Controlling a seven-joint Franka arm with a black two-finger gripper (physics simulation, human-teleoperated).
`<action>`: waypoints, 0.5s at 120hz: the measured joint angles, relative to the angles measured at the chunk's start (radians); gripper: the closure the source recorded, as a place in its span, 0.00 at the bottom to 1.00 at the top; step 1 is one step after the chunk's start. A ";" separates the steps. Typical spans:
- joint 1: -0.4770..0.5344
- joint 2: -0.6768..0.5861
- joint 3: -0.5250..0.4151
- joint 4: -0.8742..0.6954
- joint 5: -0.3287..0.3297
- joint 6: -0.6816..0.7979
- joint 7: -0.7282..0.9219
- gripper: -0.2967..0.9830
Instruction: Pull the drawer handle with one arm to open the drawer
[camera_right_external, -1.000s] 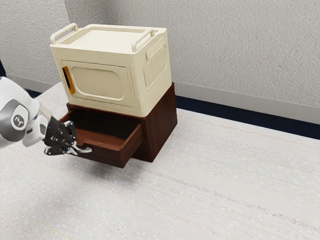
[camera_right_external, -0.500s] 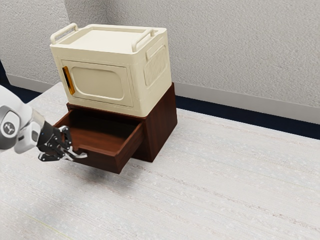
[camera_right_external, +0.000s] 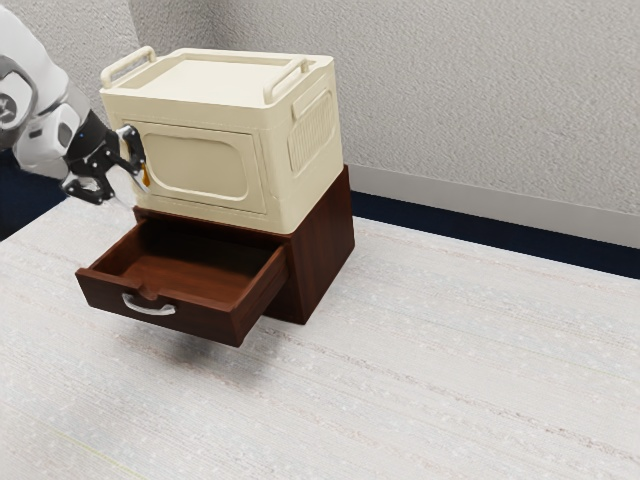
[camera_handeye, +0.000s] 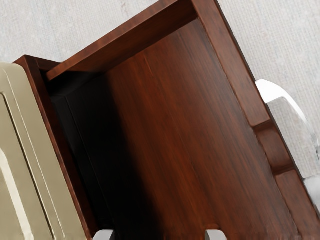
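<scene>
Drawer (camera_right_external: 205, 321) standing open | pull judged complete | gripper (camera_right_external: 127, 188) wide, holding nothing, above and apart from handle (camera_right_external: 150, 311) | next: back off, clear of cream cabinet (camera_right_external: 195, 165)

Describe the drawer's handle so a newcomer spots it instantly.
Find the cream box atop the dark wooden cabinet. Beneath the box, the cabinet's drawer juts out. The handle is the curved silver bar on its front, unlike the orange strip on the box.
</scene>
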 joint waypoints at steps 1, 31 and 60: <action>-0.001 0.013 -0.001 0.020 0.007 -0.019 -0.007 0.62; -0.040 0.207 -0.004 0.378 0.142 -0.468 -0.317 0.35; -0.056 0.227 -0.003 0.410 0.157 -0.604 -0.604 0.27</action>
